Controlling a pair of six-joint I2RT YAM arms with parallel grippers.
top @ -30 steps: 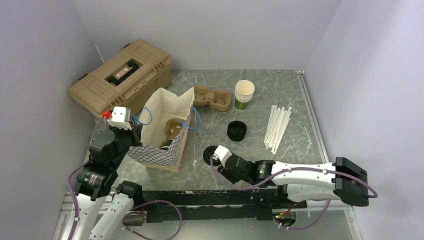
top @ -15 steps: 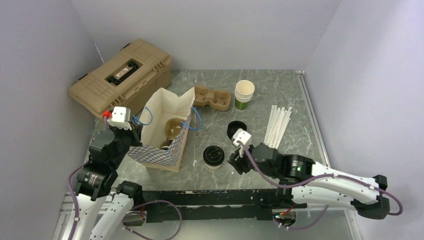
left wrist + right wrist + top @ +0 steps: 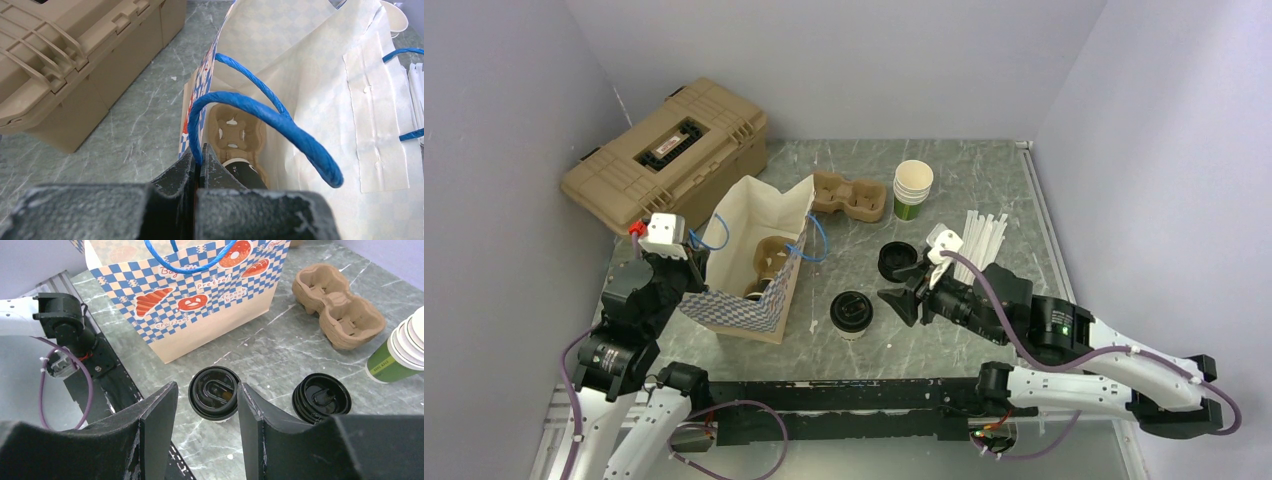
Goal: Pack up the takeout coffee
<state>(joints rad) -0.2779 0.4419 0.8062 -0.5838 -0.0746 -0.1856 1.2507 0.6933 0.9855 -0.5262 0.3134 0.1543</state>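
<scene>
Paper bag (image 3: 754,270) held open by its blue handle (image 3: 260,112), pinched in the fully closed left gripper (image 3: 199,156). Right gripper (image 3: 899,303) pulled off the cup within the last second, lifted and swung round to its right side; now about half open, empty, lined up on it again. Takeout coffee (image 3: 851,311) upright on the table (image 3: 984,180) just right of the bag, released and not yet packed. Looks like a fresh approach before the lift into the bag.

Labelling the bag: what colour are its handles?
Blue rope handles, clearest in the left wrist view.
</scene>
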